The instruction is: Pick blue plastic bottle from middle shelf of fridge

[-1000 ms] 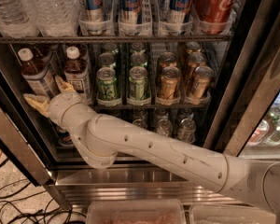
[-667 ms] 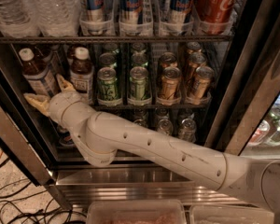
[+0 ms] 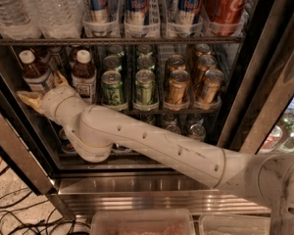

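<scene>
As far as I can judge from where I stand, the reach is made and the grasp is the step in hand. The gripper (image 3: 46,89) is inside the fridge (image 3: 152,185) at the left end of the middle shelf (image 3: 157,112), wide open and holding nothing I can be sure of. Its tan fingertips (image 3: 62,78) are spread well apart. One points out low to the left, and the other stands up in the gap between two small white-capped bottles.

The blue plastic bottle (image 3: 33,75), as I take it, is the left of that pair. It stands upright at the front of its lane, with its label low between the spread fingers. Whether either finger touches it I cannot tell. Just to its right stands the second bottle (image 3: 83,80), alike in cap and brown liquid, close beside the upper fingertip.

The next move, I would say, calls for closing squarely on the left bottle's body without nudging its neighbour. After that it should be drawn straight out over the shelf's front edge.

Further right on the same shelf, green cans (image 3: 112,87) and gold cans (image 3: 177,84) stand in their lanes. The white arm (image 3: 161,148) runs down and to the right across the lower shelf. The rack above carries water bottles (image 3: 49,9), blue-silver cans (image 3: 137,4) and a red can (image 3: 225,4).
</scene>
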You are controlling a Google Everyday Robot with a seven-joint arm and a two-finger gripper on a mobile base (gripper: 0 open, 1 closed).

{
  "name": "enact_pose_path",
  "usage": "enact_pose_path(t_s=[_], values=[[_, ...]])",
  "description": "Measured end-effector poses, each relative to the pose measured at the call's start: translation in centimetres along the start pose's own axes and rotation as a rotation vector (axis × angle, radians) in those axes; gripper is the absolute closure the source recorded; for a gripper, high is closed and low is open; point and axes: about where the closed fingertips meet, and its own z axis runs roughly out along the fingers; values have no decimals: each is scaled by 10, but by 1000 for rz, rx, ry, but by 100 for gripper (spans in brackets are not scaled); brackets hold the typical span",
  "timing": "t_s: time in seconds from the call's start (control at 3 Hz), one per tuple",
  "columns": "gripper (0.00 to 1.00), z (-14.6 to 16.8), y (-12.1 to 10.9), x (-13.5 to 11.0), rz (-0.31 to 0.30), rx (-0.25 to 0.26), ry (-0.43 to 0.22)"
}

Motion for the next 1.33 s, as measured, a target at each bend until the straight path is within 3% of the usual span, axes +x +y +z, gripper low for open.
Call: enact_pose_path(t_s=[0.33, 1.0, 1.33], values=[[45, 11, 2, -5, -14, 2, 3], [92, 12, 2, -5, -14, 1, 3], [100, 12, 2, -5, -14, 1, 3]])
